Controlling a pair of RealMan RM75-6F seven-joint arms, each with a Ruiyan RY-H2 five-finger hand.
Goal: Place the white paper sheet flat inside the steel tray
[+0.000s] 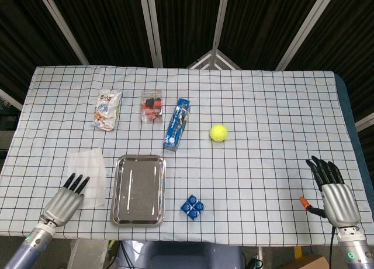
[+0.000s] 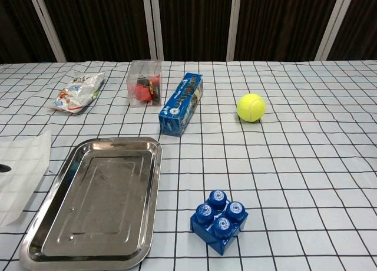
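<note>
The white paper sheet [image 1: 87,174] lies on the checked cloth just left of the steel tray [image 1: 139,158], slightly skewed, its far corner lifted a little. My left hand [image 1: 64,202] sits at the sheet's near left part with its fingers stretched out and the fingertips [image 1: 78,182] touching the paper. In the chest view the paper sheet [image 2: 25,168] shows at the left edge with one dark fingertip [image 2: 3,168] on it, beside the empty tray [image 2: 121,141]. My right hand [image 1: 335,194] rests far off at the table's front right, fingers straight and holding nothing.
A blue toy brick [image 1: 192,207] stands right of the tray. Behind the tray are a blue box [image 1: 176,124], a clear box of red parts [image 1: 152,106], a snack packet [image 1: 107,109] and a yellow tennis ball [image 1: 218,132].
</note>
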